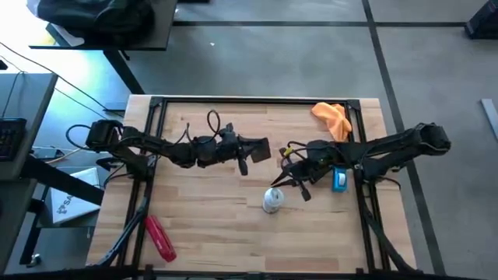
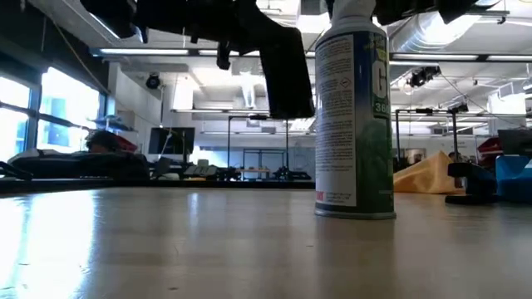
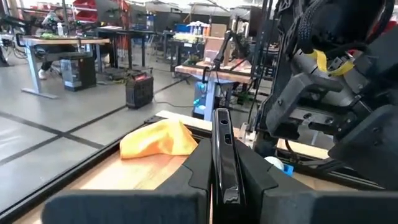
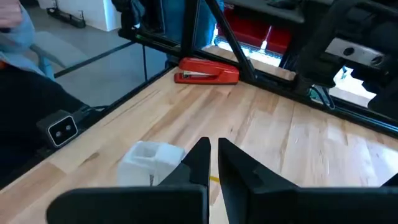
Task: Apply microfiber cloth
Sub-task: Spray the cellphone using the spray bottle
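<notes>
- Pale butcher-block planks are forming the table (image 1: pixel 218 225), framed by dark metal rails, with a grey concrete floor and workshop benches lying beyond it.
- Crumpled into soft folds, the microfiber cloth (image 1: pixel 332 119) is sitting at the far right corner of the table, orange-yellow and matte; it is also showing in the left wrist view (image 3: pixel 158 140) and as a low tent shape in the low view (image 2: pixel 426 176).
- Nothing is touching the cloth; both grippers are hanging well apart from it.
- Hovering near the table's middle, the right gripper (image 1: pixel 288 177) is keeping its dark wedge-shaped fingers (image 4: pixel 199 163) nearly together with only a thin slit between them, and nothing is sitting in that slit.
- Just beside it, the spray bottle (image 1: pixel 272 200) is standing upright, a smooth cylinder with a white cap and a green printed label (image 2: pixel 355 116).
- Reaching toward the middle from the left, the left gripper (image 1: pixel 250 152) is clamping a thin, glossy black power bank edge-on between its fingers.
- A small blue object (image 1: pixel 340 180) is lying under the right arm.
- At the near left edge, the red stapler-shaped tool (image 1: pixel 159 237) is lying flat, hard and shiny.
</notes>
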You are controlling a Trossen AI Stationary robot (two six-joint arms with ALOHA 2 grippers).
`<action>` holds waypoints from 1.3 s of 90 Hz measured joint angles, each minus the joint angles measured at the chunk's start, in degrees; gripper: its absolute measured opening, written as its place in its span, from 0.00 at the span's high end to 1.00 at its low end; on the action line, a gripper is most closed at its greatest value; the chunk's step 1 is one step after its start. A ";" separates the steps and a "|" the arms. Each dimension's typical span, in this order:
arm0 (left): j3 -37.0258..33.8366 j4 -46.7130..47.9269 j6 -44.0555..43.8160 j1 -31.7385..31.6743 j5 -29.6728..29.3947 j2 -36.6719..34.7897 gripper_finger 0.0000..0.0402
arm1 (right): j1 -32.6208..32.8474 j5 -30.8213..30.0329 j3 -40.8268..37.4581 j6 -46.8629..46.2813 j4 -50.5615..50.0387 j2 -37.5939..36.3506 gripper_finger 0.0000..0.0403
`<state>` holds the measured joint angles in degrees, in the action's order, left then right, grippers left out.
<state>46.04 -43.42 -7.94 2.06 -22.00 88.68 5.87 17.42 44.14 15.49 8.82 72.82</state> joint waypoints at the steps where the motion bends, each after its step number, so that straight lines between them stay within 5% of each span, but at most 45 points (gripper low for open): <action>1: 0.00 0.06 -0.19 -0.02 0.00 0.00 0.96 | 0.00 -0.05 0.00 0.00 -0.03 0.00 1.00; 59: 0.00 0.18 -2.60 -0.16 0.40 0.04 0.96 | 0.00 -0.91 0.09 -2.16 -2.49 -0.02 1.00; 117: 0.00 -0.21 0.93 1.52 -8.89 0.03 0.96 | -0.04 -0.74 0.26 -3.06 -2.85 2.67 1.00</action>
<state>46.04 -43.63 -7.02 3.57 -30.89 88.72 5.82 16.68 44.40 12.43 5.98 75.48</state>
